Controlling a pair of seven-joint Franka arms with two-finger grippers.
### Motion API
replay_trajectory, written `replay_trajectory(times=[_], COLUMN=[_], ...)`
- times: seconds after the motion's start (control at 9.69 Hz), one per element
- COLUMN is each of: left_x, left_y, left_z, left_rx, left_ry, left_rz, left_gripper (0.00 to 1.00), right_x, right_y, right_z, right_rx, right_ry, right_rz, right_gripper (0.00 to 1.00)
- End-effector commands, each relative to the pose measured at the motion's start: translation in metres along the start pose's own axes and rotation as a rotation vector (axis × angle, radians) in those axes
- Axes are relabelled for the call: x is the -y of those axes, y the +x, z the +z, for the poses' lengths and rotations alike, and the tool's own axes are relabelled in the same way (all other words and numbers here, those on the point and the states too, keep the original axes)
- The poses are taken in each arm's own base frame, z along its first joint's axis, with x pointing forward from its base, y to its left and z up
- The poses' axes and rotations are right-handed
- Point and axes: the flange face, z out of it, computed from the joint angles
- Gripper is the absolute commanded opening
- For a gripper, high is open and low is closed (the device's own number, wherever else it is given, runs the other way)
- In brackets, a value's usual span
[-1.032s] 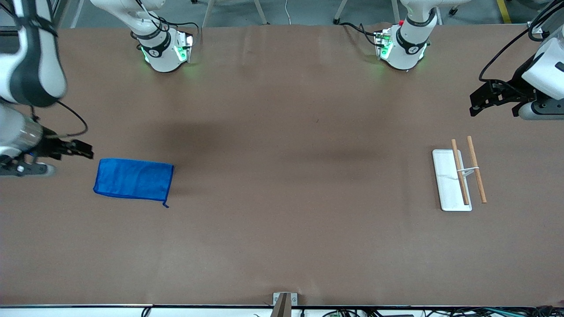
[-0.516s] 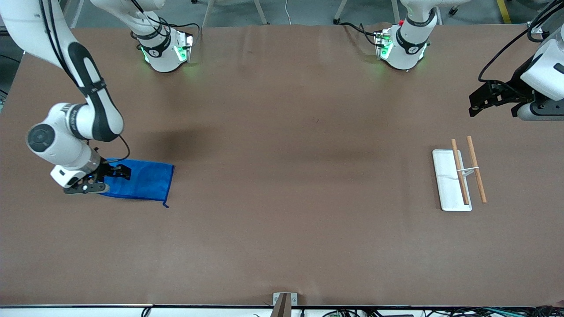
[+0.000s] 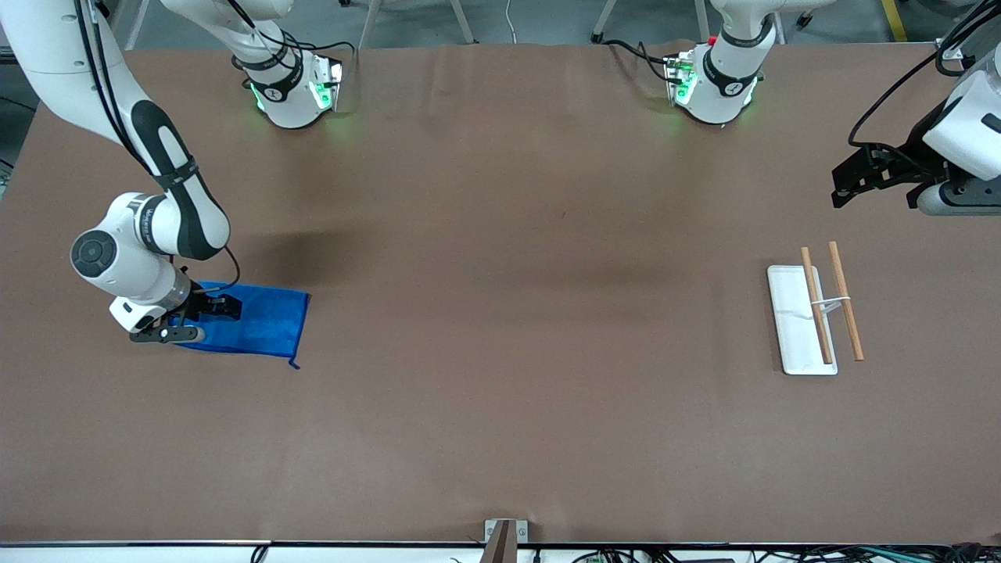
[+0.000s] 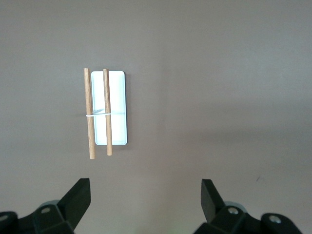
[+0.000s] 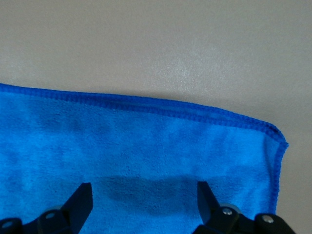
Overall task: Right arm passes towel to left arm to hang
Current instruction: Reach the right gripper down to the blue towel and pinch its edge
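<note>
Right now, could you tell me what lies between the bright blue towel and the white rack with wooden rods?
Only bare brown table separates the towel from the rack, per the front view.

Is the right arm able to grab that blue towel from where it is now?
Probably yes. The right gripper sits low over the towel at the edge toward the right arm's end of the table, jaws open, nothing between them and the cloth.
</note>
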Motion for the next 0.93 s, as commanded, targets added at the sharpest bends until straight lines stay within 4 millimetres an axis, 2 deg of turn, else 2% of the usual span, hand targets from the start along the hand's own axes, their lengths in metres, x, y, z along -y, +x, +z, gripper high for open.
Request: replay_trajectory(times=[0.0,0.21,0.52,0.62,0.72,0.83], left_x=[0.000,0.000,0.000,0.000,0.000,-0.001], left_y=[0.003,0.003,0.003,0.003,0.003,0.003], left_z=[0.017,0.017,0.018,0.019,0.019,0.019], left_rx=[0.025,0.026,0.026,0.028,0.029,0.030], left_ry=[0.022,0.022,0.022,0.022,0.022,0.021], left_rz=[-0.010,-0.010,-0.011,-0.010,-0.009,-0.009], left_gripper=[1.00,1.00,1.00,1.00,1.00,1.00], right_x=[0.003,0.003,0.005,0.005,0.006,0.010], right_y=[-0.006,-0.006,-0.006,-0.004,-0.002,0.003], right_z=[0.010,0.015,0.014,0.013,0.011,0.000], right_rx=[0.005,0.011,0.016,0.013,0.014,0.042], right_ry=[0.017,0.019,0.023,0.023,0.024,0.032], right_rz=[0.003,0.007,0.017,0.018,0.015,0.011], right_gripper=[0.90,0.79,0.06,0.01,0.01,0.01])
